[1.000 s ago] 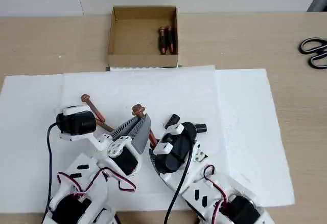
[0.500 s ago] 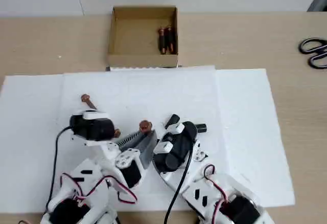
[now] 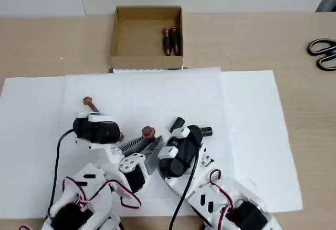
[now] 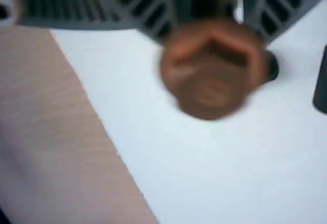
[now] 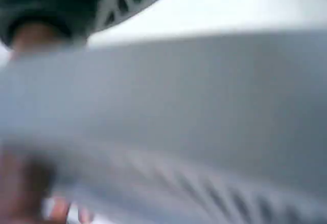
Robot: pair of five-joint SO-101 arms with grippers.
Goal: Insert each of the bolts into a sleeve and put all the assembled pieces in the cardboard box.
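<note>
My left gripper (image 3: 148, 139) is shut on a copper bolt (image 3: 148, 132) just above the white sheet (image 3: 252, 114), right beside the right arm's wrist (image 3: 181, 148). In the left wrist view the bolt's head (image 4: 212, 73) sits blurred between the grey ribbed fingers (image 4: 127, 4). A second bolt (image 3: 90, 104) lies on the sheet, partly hidden behind the left arm. Two short black sleeves (image 3: 177, 123) (image 3: 206, 132) poke out at the right arm's wrist. The cardboard box (image 3: 126, 35) at the back holds two assembled pieces (image 3: 171, 41). A grey ribbed surface (image 5: 179, 106) looms close in the right wrist view.
Scissors (image 3: 323, 54) lie on the wooden table at the far right edge. The sheet's far right part and the strip between the arms and the box are bare. Cables trail from both arm bases at the front.
The left arm swung right and toward the front, carrying the bolt up against the right arm's wrist. The right arm has stayed put.
</note>
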